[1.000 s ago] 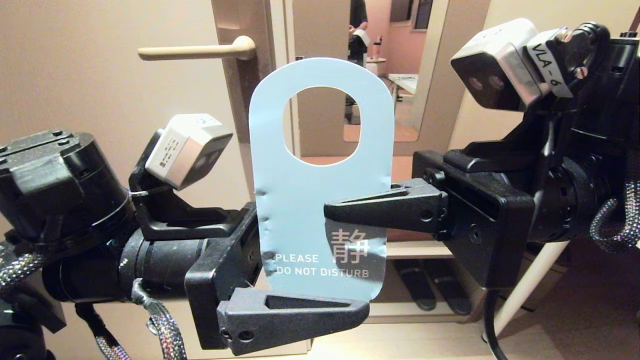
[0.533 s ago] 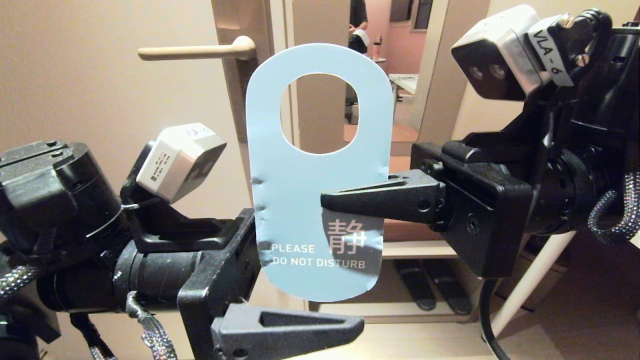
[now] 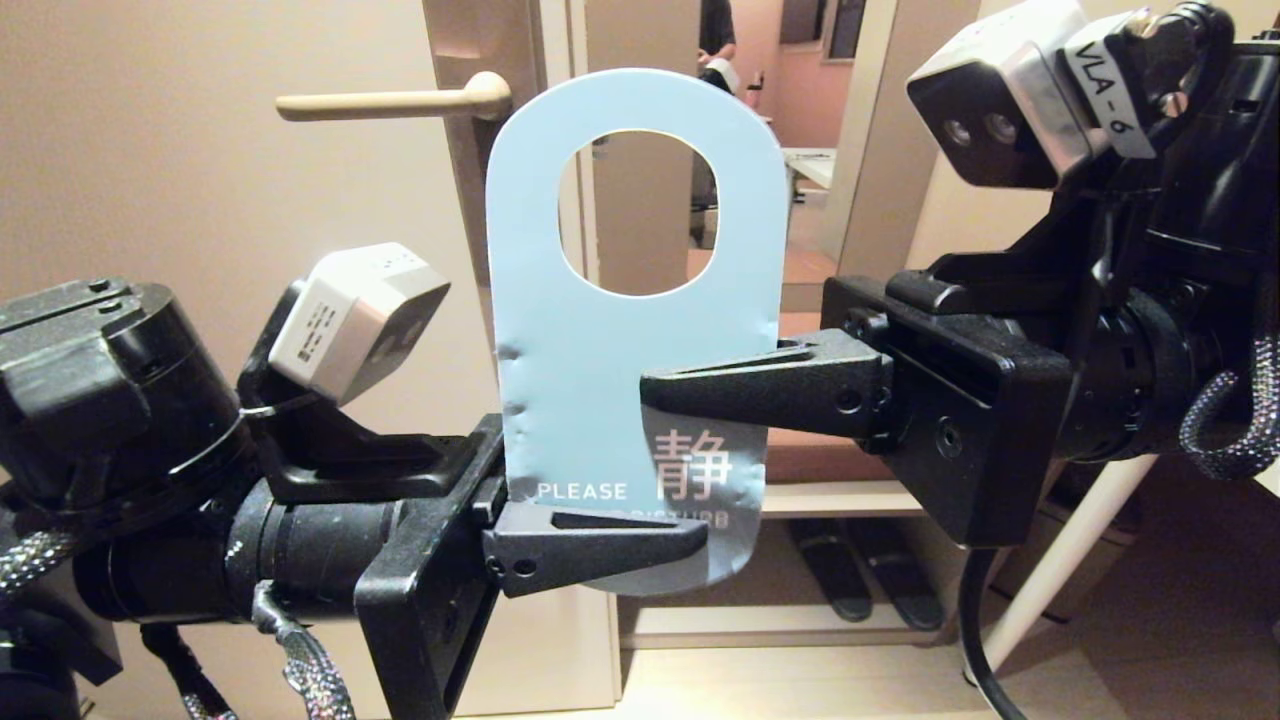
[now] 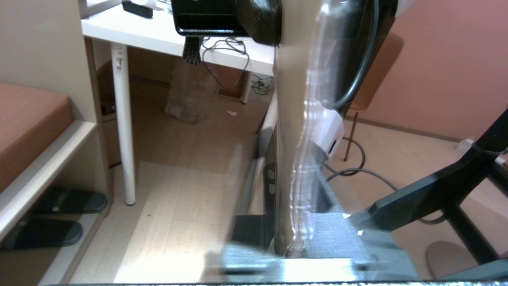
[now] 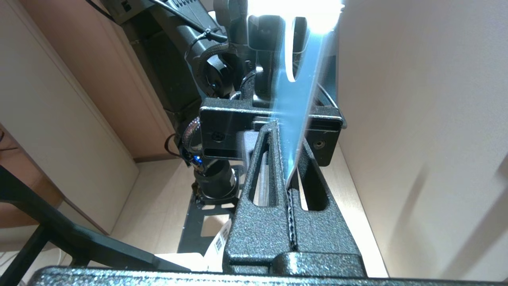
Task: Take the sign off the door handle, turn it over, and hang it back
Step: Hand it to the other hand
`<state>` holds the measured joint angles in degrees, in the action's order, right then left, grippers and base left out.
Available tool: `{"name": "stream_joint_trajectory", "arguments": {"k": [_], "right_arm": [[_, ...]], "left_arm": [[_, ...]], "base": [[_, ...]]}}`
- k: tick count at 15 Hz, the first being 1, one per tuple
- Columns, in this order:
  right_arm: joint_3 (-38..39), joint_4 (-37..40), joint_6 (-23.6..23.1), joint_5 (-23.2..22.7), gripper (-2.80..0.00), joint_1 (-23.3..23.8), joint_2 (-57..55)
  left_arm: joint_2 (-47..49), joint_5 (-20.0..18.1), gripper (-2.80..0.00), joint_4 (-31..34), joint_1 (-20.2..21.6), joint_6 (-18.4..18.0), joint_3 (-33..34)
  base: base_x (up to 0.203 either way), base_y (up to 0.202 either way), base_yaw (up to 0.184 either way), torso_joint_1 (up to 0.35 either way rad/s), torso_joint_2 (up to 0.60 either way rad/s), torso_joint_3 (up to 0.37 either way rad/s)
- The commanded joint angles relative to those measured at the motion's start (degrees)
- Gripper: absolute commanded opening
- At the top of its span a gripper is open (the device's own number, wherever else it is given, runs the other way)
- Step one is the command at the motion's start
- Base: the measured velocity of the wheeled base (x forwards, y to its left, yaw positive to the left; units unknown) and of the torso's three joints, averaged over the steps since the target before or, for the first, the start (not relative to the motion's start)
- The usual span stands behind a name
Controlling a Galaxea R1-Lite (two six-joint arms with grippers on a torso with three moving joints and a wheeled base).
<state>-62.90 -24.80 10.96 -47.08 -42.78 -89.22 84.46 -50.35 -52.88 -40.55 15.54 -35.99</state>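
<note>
The blue sign is held upright in front of the door handle, with the left end effector and right end effector both clamped on it.

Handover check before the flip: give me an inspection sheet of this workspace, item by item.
Surface: cream door; white desk also seen.
Job's things: sign off the door handle, upright, blue DO NOT DISTURB side toward the head camera.
Clutter: dark slippers under a ledge.
Grippers: left gripper shut on the sign's lower end; right gripper shut on its right edge, higher up.
Cables: braided cable on the left arm; loose cables on the floor.
Surroundings: white desk, mirror with a person reflected in it.
</note>
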Motion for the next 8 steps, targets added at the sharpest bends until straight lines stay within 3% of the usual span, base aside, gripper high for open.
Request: {"name": "stream_joint_trajectory", "arguments": {"k": [1, 7, 8], "right_arm": [[0.2, -0.2, -0.1, -0.3, -2.80, 0.0, 0.0], [0.9, -0.1, -0.1, -0.3, -2.80, 0.0, 0.1], [1.2, -0.1, -0.1, -0.3, 0.00, 0.0, 0.1]], "left_arm": [[0.1, -0.3, -2.80, -0.3, 0.0, 0.1, 0.0], [-0.1, -0.3, -2.80, -0.4, -0.1, 0.1, 0.0], [-0.1, -0.3, -2.80, -0.4, -0.1, 0.1, 0.0]], "base": [[0.000, 0.000, 0.000, 0.000, 0.00, 0.000], [0.000, 0.000, 0.000, 0.000, 0.00, 0.000], [0.000, 0.000, 0.000, 0.000, 0.00, 0.000]]}}
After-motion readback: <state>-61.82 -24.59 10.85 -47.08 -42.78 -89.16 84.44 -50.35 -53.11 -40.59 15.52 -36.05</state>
